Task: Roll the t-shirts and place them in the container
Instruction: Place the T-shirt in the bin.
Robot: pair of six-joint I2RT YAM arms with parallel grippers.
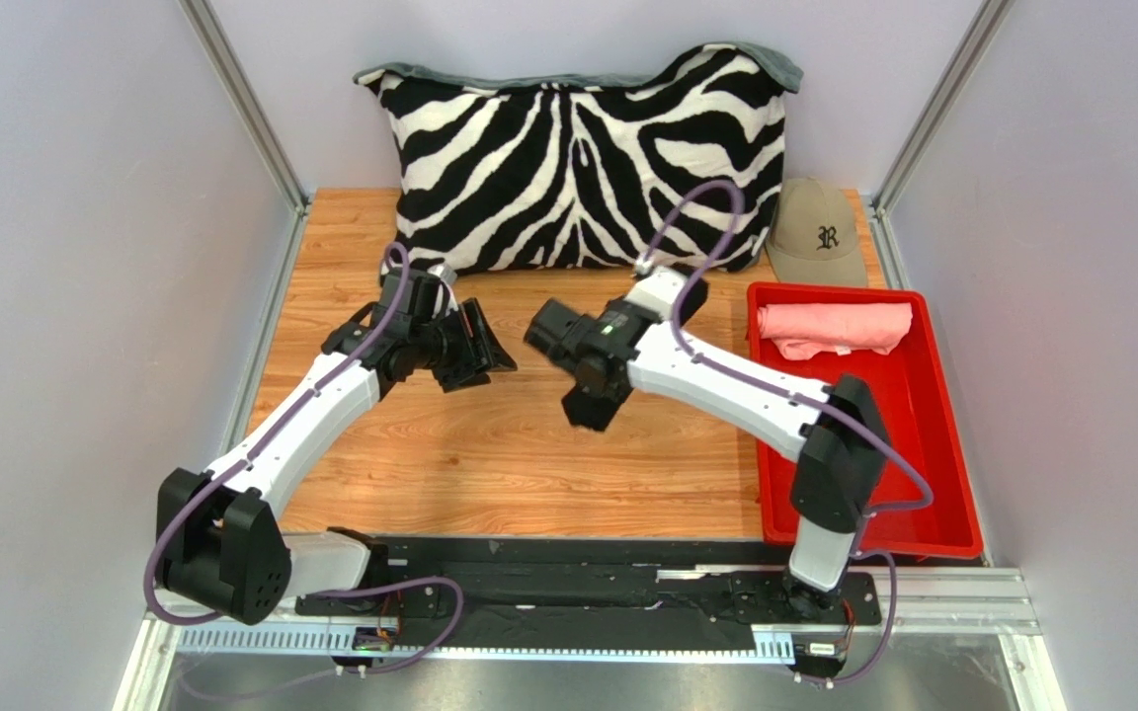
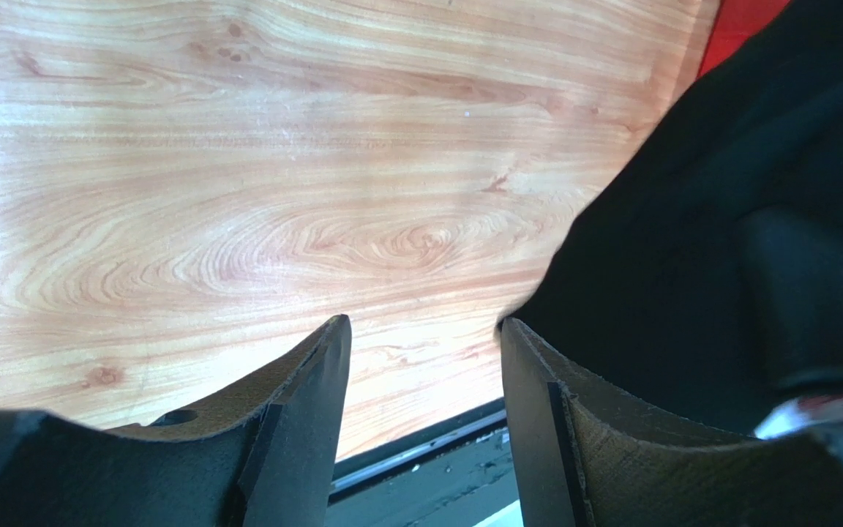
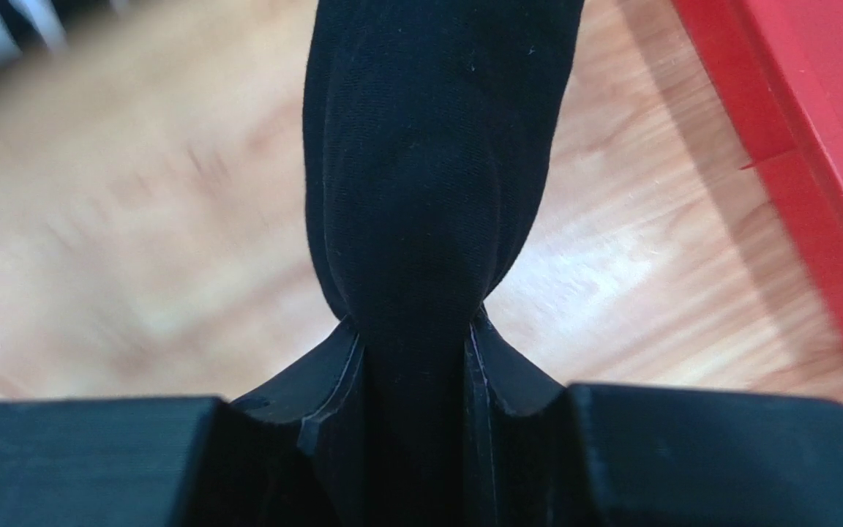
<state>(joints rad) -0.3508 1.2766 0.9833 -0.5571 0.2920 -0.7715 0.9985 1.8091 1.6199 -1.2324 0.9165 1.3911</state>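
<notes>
1. Black t-shirt [image 3: 426, 165] is reaching out as a gathered bundle from the right gripper [image 3: 415, 357], whose jaws are pinching the cloth tightly between them.
2. That gripper is hovering over the middle of the wooden table [image 1: 427, 474], nearer its far edge than its near one; from above, the dark cloth is hard to tell apart from the black gripper parts.
3. Facing it from the left, the left gripper [image 2: 426, 384] is holding its jaws spread with nothing between them, and bare wood is showing through the gap.
4. In the left wrist view the black cloth is filling the right side, just beside that gripper's right-hand finger; whether they are touching I cannot tell.
5. A salmon pink t-shirt [image 1: 835, 326] is lying rolled up at the far end of a red tray [image 1: 865, 526], which is sitting along the table's right edge.
6. A zebra pillow [image 1: 590, 156] is leaning at the far edge, and a tan cap [image 1: 820, 237] is resting in the far right corner, just beyond the tray.
</notes>
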